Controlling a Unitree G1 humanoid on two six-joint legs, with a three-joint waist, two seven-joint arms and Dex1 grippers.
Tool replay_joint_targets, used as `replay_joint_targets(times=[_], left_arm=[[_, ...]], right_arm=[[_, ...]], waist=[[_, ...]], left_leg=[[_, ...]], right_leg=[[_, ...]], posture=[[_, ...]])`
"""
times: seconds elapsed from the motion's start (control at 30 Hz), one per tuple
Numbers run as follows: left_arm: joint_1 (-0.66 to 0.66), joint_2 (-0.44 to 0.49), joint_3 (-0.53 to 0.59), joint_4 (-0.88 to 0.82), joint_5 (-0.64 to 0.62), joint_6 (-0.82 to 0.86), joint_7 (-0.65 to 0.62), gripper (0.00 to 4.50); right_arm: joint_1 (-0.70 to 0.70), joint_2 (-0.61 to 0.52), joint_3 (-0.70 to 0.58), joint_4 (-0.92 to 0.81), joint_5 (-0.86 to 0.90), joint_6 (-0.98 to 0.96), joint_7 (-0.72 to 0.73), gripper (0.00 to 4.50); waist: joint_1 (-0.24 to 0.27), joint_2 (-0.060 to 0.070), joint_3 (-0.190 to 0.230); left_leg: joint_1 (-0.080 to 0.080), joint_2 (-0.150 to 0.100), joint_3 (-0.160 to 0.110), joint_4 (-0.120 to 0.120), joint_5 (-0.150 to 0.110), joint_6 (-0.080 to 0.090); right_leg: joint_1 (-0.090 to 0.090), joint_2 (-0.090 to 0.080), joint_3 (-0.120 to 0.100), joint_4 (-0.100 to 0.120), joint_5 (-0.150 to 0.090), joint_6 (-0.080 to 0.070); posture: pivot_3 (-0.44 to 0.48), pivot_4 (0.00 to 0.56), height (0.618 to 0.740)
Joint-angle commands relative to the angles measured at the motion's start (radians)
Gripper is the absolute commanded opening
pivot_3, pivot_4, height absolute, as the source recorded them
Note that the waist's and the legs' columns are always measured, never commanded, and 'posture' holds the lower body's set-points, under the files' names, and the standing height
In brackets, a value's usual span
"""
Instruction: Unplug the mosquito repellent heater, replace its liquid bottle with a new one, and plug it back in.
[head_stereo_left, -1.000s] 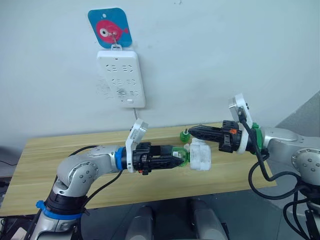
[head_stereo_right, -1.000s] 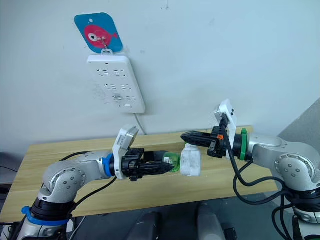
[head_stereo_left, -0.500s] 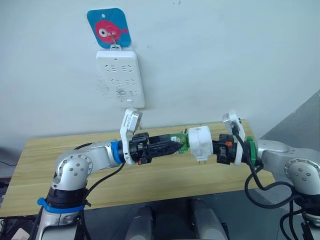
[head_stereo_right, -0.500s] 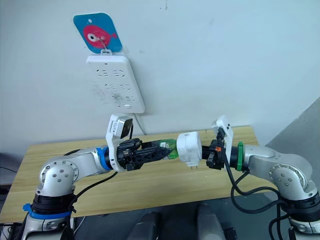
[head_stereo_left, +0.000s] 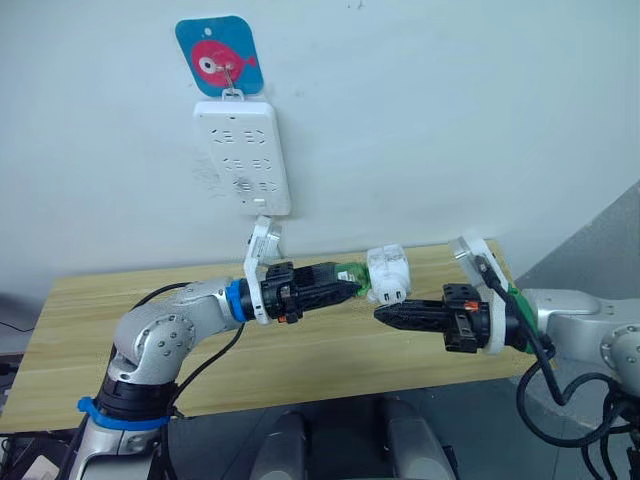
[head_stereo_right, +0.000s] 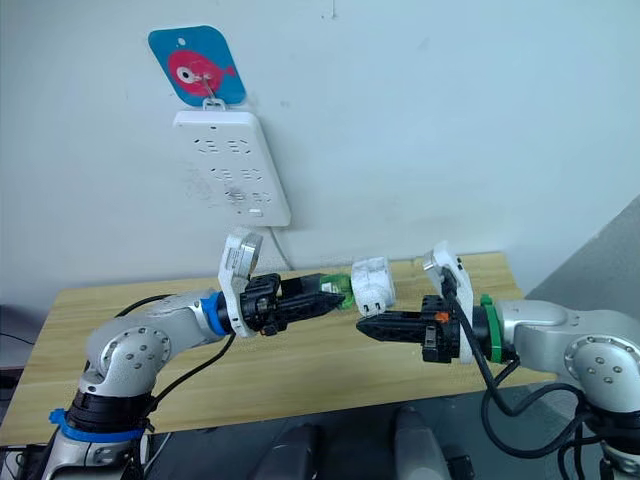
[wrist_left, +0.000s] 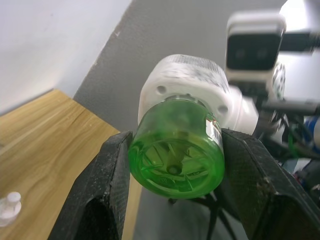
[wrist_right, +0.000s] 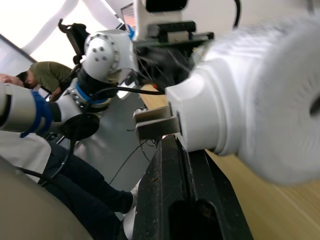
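No legible txt, nos. or brand anywhere; fish sign (head_stereo_left: 218, 57) on wall is pic only.

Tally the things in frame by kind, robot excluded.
Heater: 1
Green bottle: 1
Small clear bottle: 1
Power strip: 1
Fish wall hook: 1
Table: 1
Total: 6

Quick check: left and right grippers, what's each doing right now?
Left gripper: shut on the green bottle in the heater.
Right gripper: shut, empty, below the heater.
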Motion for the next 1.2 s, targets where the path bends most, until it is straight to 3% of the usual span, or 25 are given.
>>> replay_joint_targets(times=[0.03, 0.2, 0.43, 0.53, 0.6, 0.7, 0.87, 1.07, 1.2], left_arm=[[0.02, 0.016, -0.038, -0.057, 0.031, -0.02, -0.051, 2.37], [0.039, 0.048, -0.085, -0.104, 0.083, -0.06, -0.105, 2.37], [0.012, 0.005, -0.047, -0.083, 0.061, -0.041, -0.046, 2.37], [0.001, -0.006, -0.022, -0.069, 0.034, -0.007, -0.022, 2.37], [-0.002, 0.004, -0.007, -0.06, 0.006, 0.029, -0.02, 2.37], [0.0, 0.03, 0.009, -0.046, -0.024, 0.08, -0.038, 2.37], [-0.025, 0.094, 0.008, 0.005, -0.032, 0.14, -0.112, 2.37], [-0.087, 0.119, -0.024, 0.069, -0.003, 0.154, -0.186, 2.37], [-0.105, 0.119, -0.04, 0.081, 0.009, 0.156, -0.21, 2.37]], right_arm=[[-0.055, 0.011, -0.022, 0.004, 0.021, -0.03, -0.01, 0.0], [-0.112, 0.026, -0.015, 0.08, 0.03, -0.019, -0.017, 0.0], [-0.128, -0.002, -0.016, 0.087, 0.089, 0.03, 0.017, 0.0], [-0.1, -0.04, 0.0, 0.008, -0.019, 0.009, 0.088, 0.0], [-0.056, -0.087, 0.026, -0.056, -0.209, -0.088, 0.171, 0.0], [0.038, -0.149, 0.046, -0.109, -0.474, -0.28, 0.3, 0.61], [0.186, -0.188, 0.006, -0.086, -0.798, -0.651, 0.469, 2.29], [0.151, -0.14, 0.017, 0.005, -1.047, -1.009, 0.541, 4.45], [0.118, -0.11, 0.077, 0.026, -1.128, -1.11, 0.577, 4.5]], waist=[[0.0, 0.0, 0.0], [0.0, 0.0, 0.0], [0.002, 0.0, 0.0], [0.002, 0.0, 0.0], [0.001, 0.0, 0.0], [0.002, 0.0, 0.0], [-0.001, 0.0, 0.0], [-0.009, 0.0, 0.0], [-0.018, 0.0, 0.0]], left_leg=[[0.0, 0.0, 0.0, 0.0, 0.0, 0.0], [0.0, 0.0, 0.0, 0.0, 0.0, 0.0], [0.0, 0.0, 0.0, 0.0, 0.0, 0.0], [0.0, 0.0, 0.0, 0.0, 0.0, 0.0], [0.0, 0.0, 0.0, 0.0, 0.0, 0.0], [0.0, 0.0, -0.001, 0.0, 0.0, 0.0], [0.0, 0.0, 0.0, 0.001, 0.0, 0.0], [0.001, 0.0, 0.001, 0.001, 0.0, 0.0], [0.001, 0.0, 0.001, 0.0, 0.0, 0.0]], right_leg=[[0.0, 0.0, 0.0, 0.0, 0.0, 0.0], [0.0, 0.0, 0.0, 0.0, 0.0, 0.0], [0.0, 0.0, 0.0, 0.0, 0.0, 0.0], [0.0, 0.0, 0.0, 0.0, 0.0, 0.0], [0.0, 0.0, 0.0, 0.0, 0.0, 0.0], [0.0, 0.0, -0.001, 0.0, 0.0, 0.0], [0.0, 0.0, -0.001, 0.0, 0.0, 0.001], [0.001, 0.0, 0.0, 0.0, 0.0, 0.0], [0.0, 0.0, 0.0, 0.0, 0.0, 0.0]], posture=[[-0.115, 0.214, 0.74], [-0.107, 0.214, 0.74], [-0.1, 0.211, 0.74], [-0.1, 0.213, 0.74], [-0.102, 0.213, 0.74], [-0.108, 0.217, 0.74], [-0.135, 0.223, 0.74], [-0.16, 0.225, 0.74], [-0.161, 0.225, 0.74]])
